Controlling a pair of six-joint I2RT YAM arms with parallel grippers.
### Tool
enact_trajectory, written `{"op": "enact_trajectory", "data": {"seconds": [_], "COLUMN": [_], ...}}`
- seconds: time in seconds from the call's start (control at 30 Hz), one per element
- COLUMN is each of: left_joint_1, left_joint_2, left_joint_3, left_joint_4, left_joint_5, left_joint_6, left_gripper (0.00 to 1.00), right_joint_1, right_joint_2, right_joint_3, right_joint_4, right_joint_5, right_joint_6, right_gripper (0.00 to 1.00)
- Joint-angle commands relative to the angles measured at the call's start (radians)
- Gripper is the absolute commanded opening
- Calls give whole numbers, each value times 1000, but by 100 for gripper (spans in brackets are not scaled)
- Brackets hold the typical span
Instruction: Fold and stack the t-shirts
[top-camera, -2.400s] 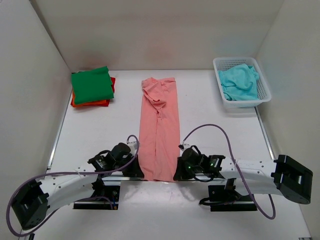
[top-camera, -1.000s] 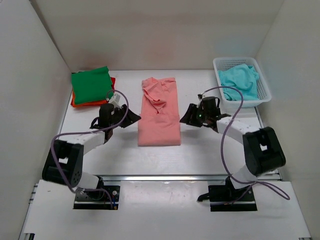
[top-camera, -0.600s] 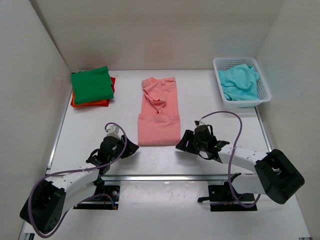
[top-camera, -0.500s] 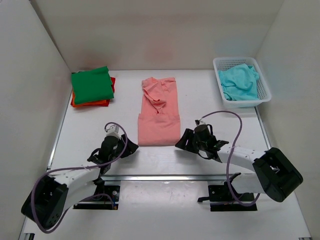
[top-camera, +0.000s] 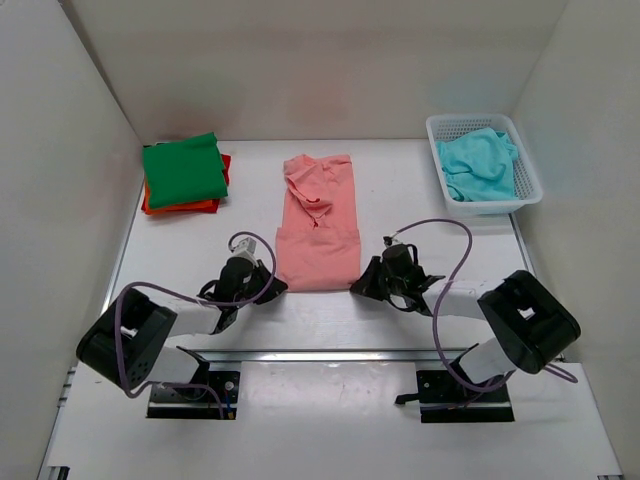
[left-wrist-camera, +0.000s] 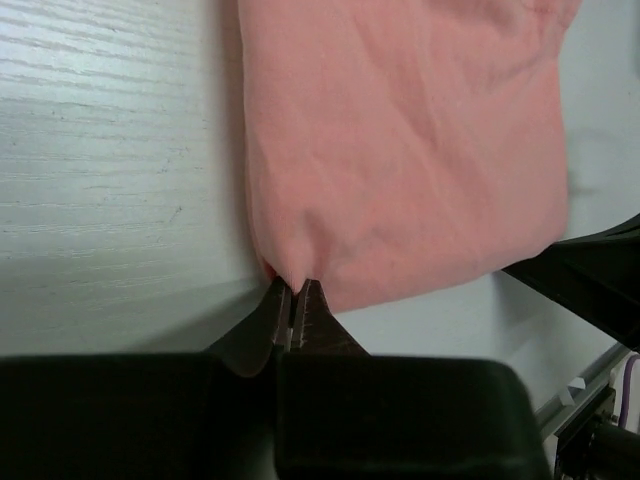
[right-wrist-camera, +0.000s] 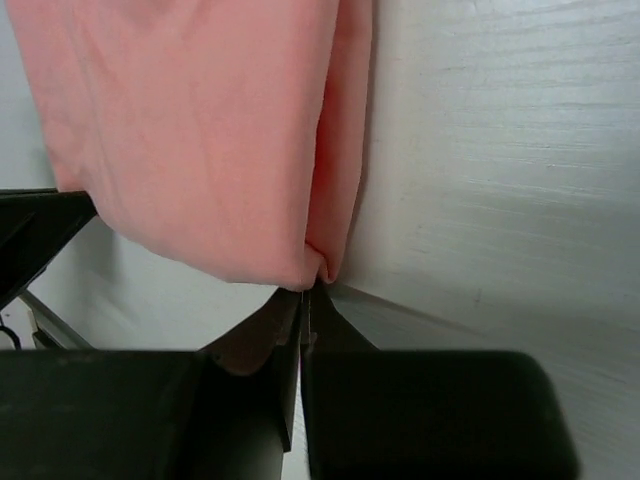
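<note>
The salmon pink t-shirt (top-camera: 318, 225) lies in the middle of the table, folded to about half length, collar end far. My left gripper (top-camera: 274, 287) is shut on its near left corner, as the left wrist view (left-wrist-camera: 293, 288) shows with the pink cloth (left-wrist-camera: 400, 150) spreading beyond. My right gripper (top-camera: 357, 286) is shut on the near right corner; the right wrist view (right-wrist-camera: 308, 288) shows the cloth (right-wrist-camera: 200, 130). The green t-shirt (top-camera: 183, 168) lies folded on the orange-red t-shirt (top-camera: 182, 208) at the far left. The turquoise t-shirt (top-camera: 478, 163) is crumpled in the basket.
The white mesh basket (top-camera: 530, 178) stands at the far right corner. White walls enclose the table on the left, back and right. Purple cables loop over both arms near the table's front rail (top-camera: 320, 352).
The shirt's near hem was carried far and the shirt is now half as long. Both grippers came back, moved in to the new near corners and are now shut on them.
</note>
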Motion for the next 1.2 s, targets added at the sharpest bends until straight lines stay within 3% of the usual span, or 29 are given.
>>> {"op": "enact_trajectory", "data": {"seconds": [0.0, 0.1, 0.23, 0.43, 0.6, 0.63, 0.67, 0.77, 0.87, 1.17], "left_joint_1": [7, -54, -84, -43, -48, -35, -19, 27, 26, 22], "left_joint_2": [-19, -180, -538, -920, -1074, -1099, -1141, -1218, -1226, -1220], "left_joint_3": [14, -35, -139, -273, -356, -364, -367, -382, -400, -402], "left_joint_4": [-64, -249, -472, -611, -681, -697, -715, -767, -778, -787], "left_joint_5": [93, 78, 39, 160, 206, 211, 216, 240, 256, 248], "left_joint_6": [29, 49, 19, -39, -99, -99, -93, -82, -90, -81], "left_gripper": [0, 0, 0, 0, 0, 0, 0, 0, 0, 0], "right_joint_1": [38, 108, 226, 322, 340, 326, 300, 222, 199, 305], "right_joint_2": [-15, -130, -329, -511, -571, -595, -607, -641, -573, -326], "right_joint_3": [11, -34, -109, -177, -196, -231, -251, -344, -353, -232], "right_joint_4": [-91, -186, -299, -366, -383, -366, -312, -173, -110, 10], "right_joint_5": [41, 92, 162, 124, 102, 113, 104, 72, 44, 44], "right_joint_6": [-38, -43, 12, 66, 72, 83, 104, 166, 175, 158], "right_gripper": [0, 1, 0, 0, 0, 8, 24, 37, 41, 44]}}
